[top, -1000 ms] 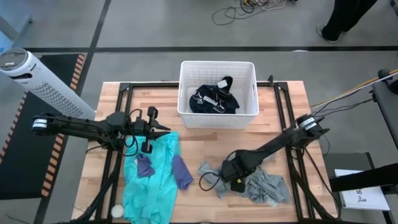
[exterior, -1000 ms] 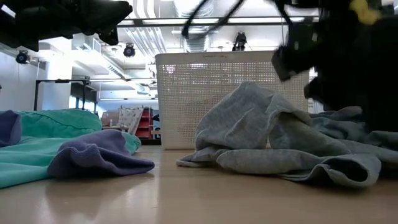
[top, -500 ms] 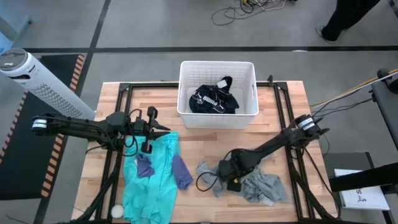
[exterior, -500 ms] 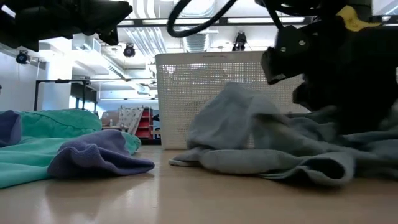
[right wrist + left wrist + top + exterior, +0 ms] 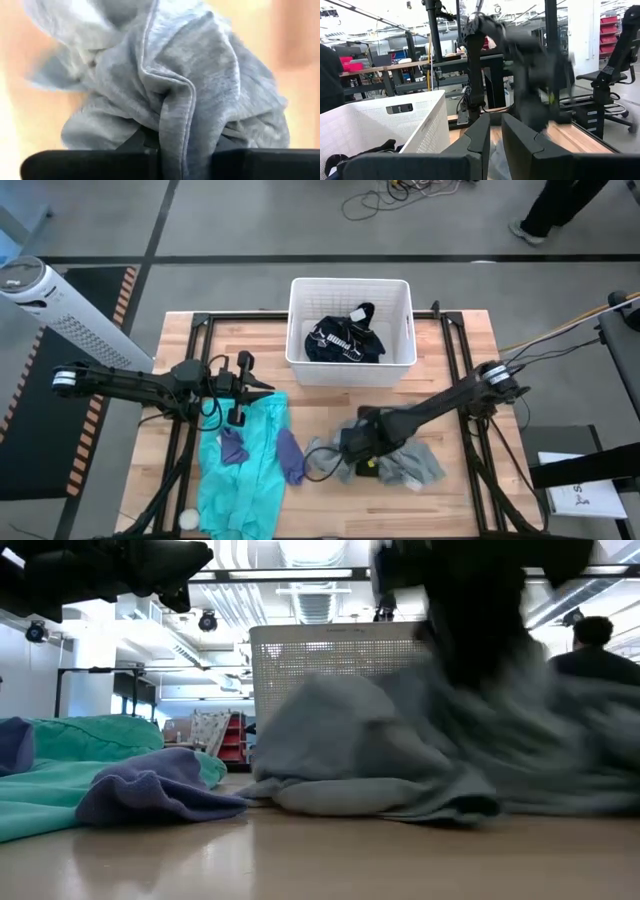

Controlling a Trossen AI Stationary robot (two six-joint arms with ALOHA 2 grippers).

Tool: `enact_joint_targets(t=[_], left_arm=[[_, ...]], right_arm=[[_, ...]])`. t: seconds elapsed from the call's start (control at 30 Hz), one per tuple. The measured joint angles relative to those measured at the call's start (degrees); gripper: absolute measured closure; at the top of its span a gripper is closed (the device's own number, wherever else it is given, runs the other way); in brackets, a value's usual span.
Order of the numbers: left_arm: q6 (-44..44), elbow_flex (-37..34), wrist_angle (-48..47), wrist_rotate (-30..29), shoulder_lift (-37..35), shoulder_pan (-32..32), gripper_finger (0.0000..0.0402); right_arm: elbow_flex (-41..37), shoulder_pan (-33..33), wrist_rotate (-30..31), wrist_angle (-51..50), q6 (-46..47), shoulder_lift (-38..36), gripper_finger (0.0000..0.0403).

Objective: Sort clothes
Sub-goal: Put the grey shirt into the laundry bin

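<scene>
A grey garment [image 5: 412,463] lies bunched on the table's near right part, with my right gripper [image 5: 347,448] shut on its middle. To its left a turquoise garment [image 5: 250,480] is spread flat, and two small purple pieces [image 5: 233,446] [image 5: 292,456] rest on it. A dark white-printed garment [image 5: 345,340] lies inside the white slatted basket [image 5: 350,282] at the far middle. My left gripper [image 5: 268,388] hovers shut and empty above the turquoise garment's far end. My right gripper pinches a raised fold of the grey garment [image 5: 182,131] between its two fingers, several layers with a hemmed edge running into the gap. The fingers come low from the table's right, slanting down. The rest of the garment [image 5: 400,765] trails on the table behind the hold.
Black frame rails [image 5: 455,350] run along both sides of the table. A white tower fan [image 5: 45,295] stands off the far left corner. A small white ball [image 5: 188,518] lies at the near left. A person [image 5: 592,640] shows beyond the table's right.
My right gripper has shut on the grey garment and moved toward the table's left edge, dragging it along. The garment has slid left and bunched up, its left end now close to the purple piece.
</scene>
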Motion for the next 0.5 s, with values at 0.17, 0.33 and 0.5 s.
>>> enact_joint_targets(t=[0.17,0.33,0.5], left_arm=[[0.0,0.02,0.03,-0.02,-0.01,0.0,0.0367],[0.0,0.02,0.21,-0.02,-0.02,-0.02,0.0367],[0.0,0.0,0.21,-0.02,-0.02,0.0,0.0367]], right_arm=[[6.59,-0.09,5.65,-3.57,-1.6,-4.34,0.0379],[12.84,-0.07,12.23,-4.08,-4.73,-9.09,0.0379],[20.43,-0.11,21.08,-4.98,-10.78,-10.48,0.0379]])
